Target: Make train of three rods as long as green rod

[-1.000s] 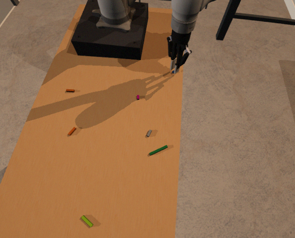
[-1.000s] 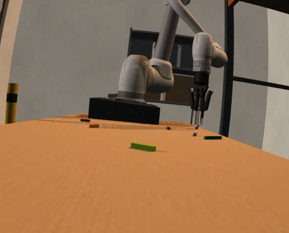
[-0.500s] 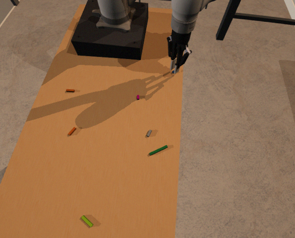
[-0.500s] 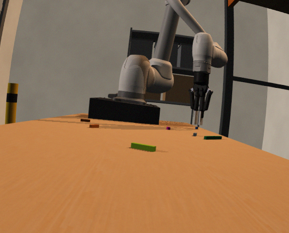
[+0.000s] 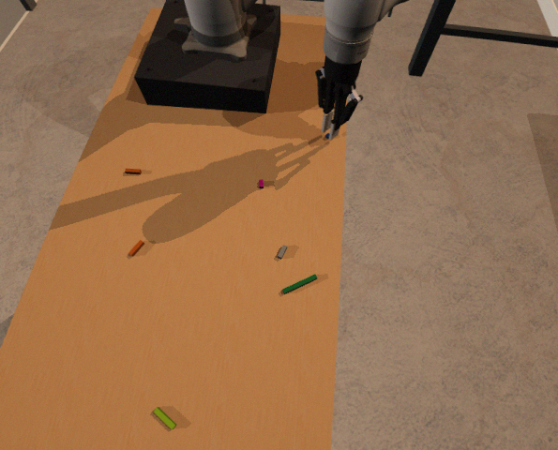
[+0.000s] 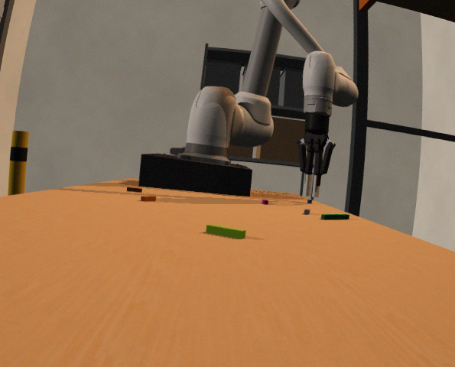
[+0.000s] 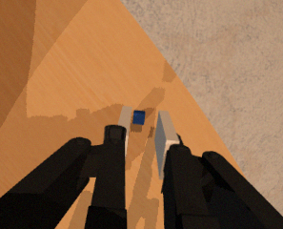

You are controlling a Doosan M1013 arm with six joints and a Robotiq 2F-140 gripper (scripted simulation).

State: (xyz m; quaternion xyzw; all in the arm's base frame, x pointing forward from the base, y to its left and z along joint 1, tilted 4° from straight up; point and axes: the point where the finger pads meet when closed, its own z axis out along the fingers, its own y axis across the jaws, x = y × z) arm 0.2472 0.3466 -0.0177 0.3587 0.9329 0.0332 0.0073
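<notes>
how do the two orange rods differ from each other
The far orange rod, nearer the arm's base, lies almost straight across the table in the top view; the near orange rod lies diagonally. The far one looks darker and browner, the near one brighter orange. Both lie flat on the table's left side in that view, look about the same length, and sit apart from every other rod.

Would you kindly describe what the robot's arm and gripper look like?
The arm is made of thick, rounded, pale grey-white segments with a darker grey ring at its foot, on a black block base. The gripper is black with jointed linkage fingers ending in flat light-grey pads. No cables or markings show.
</notes>
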